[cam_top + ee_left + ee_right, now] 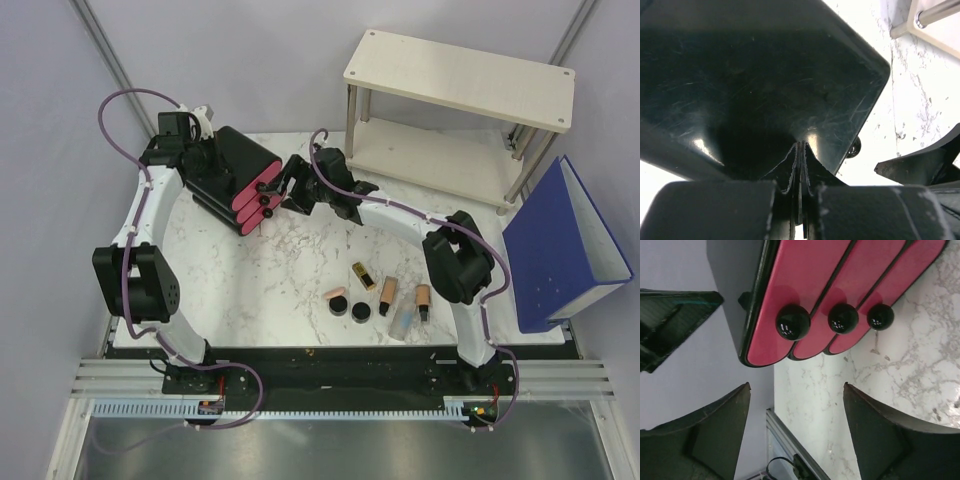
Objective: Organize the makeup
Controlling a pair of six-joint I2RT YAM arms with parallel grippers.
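The makeup lies loose near the table's front: a peach compact (334,294), two black compacts (339,306) (360,312), a gold-and-black lipstick (363,275), two peach tubes with black caps (388,296) (423,298) and a clear bluish tube (404,320). My left gripper (205,152) (801,150) is shut, its tips pressed against the black box (232,172) (765,75). My right gripper (289,186) (796,395) is open and empty, just in front of the box's three shut pink drawers (805,285) and their black knobs (843,318).
A light wooden two-level shelf (455,75) stands at the back right. A blue binder (560,245) leans at the right edge. The marble table (270,270) ends at a metal rail (790,440) at the front.
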